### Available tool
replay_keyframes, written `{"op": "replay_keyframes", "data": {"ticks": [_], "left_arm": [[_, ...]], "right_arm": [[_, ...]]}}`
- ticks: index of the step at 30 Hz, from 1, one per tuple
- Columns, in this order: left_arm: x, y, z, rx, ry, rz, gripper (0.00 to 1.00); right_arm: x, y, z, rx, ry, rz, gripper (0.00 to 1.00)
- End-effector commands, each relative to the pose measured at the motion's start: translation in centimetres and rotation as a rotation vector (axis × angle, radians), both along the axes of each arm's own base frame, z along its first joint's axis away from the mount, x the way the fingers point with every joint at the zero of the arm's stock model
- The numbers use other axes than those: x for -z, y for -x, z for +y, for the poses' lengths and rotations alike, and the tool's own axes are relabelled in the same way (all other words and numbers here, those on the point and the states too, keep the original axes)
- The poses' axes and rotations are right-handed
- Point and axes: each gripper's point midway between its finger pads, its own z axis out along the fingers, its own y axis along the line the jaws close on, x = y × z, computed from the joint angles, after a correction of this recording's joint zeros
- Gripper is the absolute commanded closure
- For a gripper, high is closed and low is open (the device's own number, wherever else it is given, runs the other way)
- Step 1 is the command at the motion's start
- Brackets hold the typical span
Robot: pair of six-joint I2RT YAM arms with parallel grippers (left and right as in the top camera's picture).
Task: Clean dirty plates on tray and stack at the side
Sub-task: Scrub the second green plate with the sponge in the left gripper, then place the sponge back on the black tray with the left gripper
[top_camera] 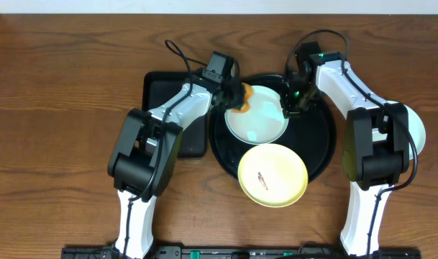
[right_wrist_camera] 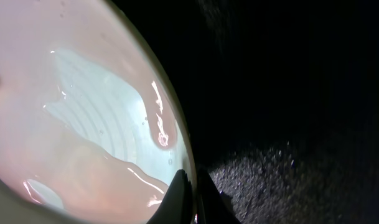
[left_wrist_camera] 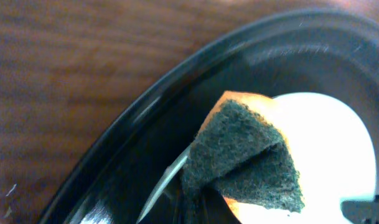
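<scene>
A round black tray (top_camera: 319,144) holds a mint-green plate (top_camera: 258,122) at the back and a pale yellow plate (top_camera: 276,169) with a small reddish smear at the front, overhanging the rim. A second mint-green plate (top_camera: 416,129) lies on the table at the right, half hidden by my right arm. My left gripper (top_camera: 236,97) is shut on an orange sponge with a dark scrub face (left_wrist_camera: 251,155), at the green plate's back left edge (left_wrist_camera: 338,143). My right gripper (top_camera: 287,104) is shut on that plate's right rim (right_wrist_camera: 188,180).
A smaller rectangular black tray (top_camera: 161,93) lies left of the round tray, under my left arm. The wooden table (top_camera: 60,108) spreads all round.
</scene>
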Motion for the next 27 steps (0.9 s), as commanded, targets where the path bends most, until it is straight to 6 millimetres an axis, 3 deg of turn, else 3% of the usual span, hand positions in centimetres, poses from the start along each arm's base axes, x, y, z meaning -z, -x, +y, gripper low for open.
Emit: {"op": "replay_keyframes", "data": {"ticks": [1,6,8,10,14,17,19,21,27], "left_arm": [[0.1,0.8,3.8,-0.056,-0.162,0.013,0.93],[-2.2,2.0,4.2,-0.052,-0.169,0.027,0.93],[-4.0,2.0,4.5,-0.059,-0.160,0.007,0.92],[-7.1,2.3,5.3,-0.065,-0.148,-0.032,0.93],[-11.6,3.6,7.8,-0.078,-0.155,-0.063,0.93],[-13.1,5.4,10.7,-0.094,-0.204,-0.030,0.93],[-12.8,6.5,13.2,-0.128,-0.275,0.015,0.92],[-11.2,7.9,16.5,-0.167,-0.382,0.089,0.92],[-5.3,9.1,19.1,-0.145,-0.431,0.170,0.92]], "right_arm": [[1.3,1.0,-2.6,-0.016,0.114,0.040,0.99],[1.3,1.0,-2.6,0.019,0.116,0.044,0.99],[1.3,0.9,-2.5,0.022,0.115,0.042,0.99],[1.3,0.8,-2.5,0.024,0.114,0.037,0.99],[1.4,0.2,-2.4,0.030,0.111,0.013,0.99],[1.4,-0.3,-2.3,0.045,0.108,-0.003,0.99],[1.4,-0.5,-2.2,0.049,0.102,-0.011,0.99],[1.4,-0.7,-2.0,0.053,0.088,-0.018,0.99],[1.1,-0.9,-0.5,0.049,0.014,-0.023,0.99]]}}
